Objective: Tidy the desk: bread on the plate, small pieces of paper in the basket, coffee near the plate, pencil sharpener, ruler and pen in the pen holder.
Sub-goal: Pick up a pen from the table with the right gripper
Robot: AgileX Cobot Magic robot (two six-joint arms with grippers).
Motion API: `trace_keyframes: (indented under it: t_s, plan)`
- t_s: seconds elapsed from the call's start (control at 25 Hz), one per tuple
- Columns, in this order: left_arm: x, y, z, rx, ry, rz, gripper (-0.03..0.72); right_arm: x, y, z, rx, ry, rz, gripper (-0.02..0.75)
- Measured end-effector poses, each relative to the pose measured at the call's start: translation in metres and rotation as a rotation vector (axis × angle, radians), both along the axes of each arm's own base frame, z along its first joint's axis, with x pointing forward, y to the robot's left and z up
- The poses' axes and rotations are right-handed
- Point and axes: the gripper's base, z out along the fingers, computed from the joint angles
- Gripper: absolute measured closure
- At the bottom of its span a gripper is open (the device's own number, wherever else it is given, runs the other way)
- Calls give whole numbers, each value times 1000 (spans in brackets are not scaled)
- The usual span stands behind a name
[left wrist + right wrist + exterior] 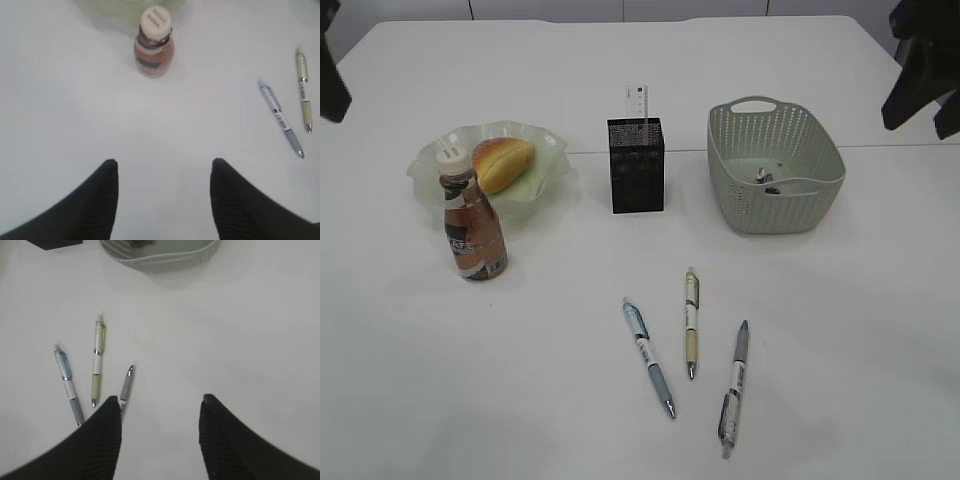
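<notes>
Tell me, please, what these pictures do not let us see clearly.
- Pen holder, exterior view: the dark mesh hides its contents; only the ruler shows above the rim.
- Basket, exterior view: the small things inside are too tiny to identify.
- Grey pen, right wrist view: its lower end is behind a black finger.

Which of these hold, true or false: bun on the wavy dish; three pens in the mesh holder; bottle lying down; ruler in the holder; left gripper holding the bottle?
1. The golden-brown bun lies on the pale green wavy-rimmed dish. True.
2. Three pens are in the black mesh holder. False: they lie on the white desk.
3. The brown drink bottle lies on its side. False: it stands upright.
4. The clear ruler stands in the holder. True.
5. The left gripper holds the bottle. False: it is open, empty.
</notes>
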Motion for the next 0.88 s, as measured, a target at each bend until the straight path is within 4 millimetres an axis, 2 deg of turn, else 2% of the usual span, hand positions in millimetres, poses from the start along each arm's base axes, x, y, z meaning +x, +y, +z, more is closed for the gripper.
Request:
trace_keyframes:
  t_s: [0.2, 0.4, 0.6, 0.88]
  plan:
    - [-24, 17, -16, 15, 42, 74, 262, -6, 21, 4, 14, -2, 40, 336]
    - [-41, 25, -33, 13, 97, 92, 262, -7, 26, 4, 33, 13, 8, 336]
    - [-54, 29, -25, -19, 70, 89, 288, -8, 29, 3, 69, 37, -48, 336]
    - [-62, 31, -19, -36, 42, 89, 313, -18, 69, -8, 70, 87, 62, 336]
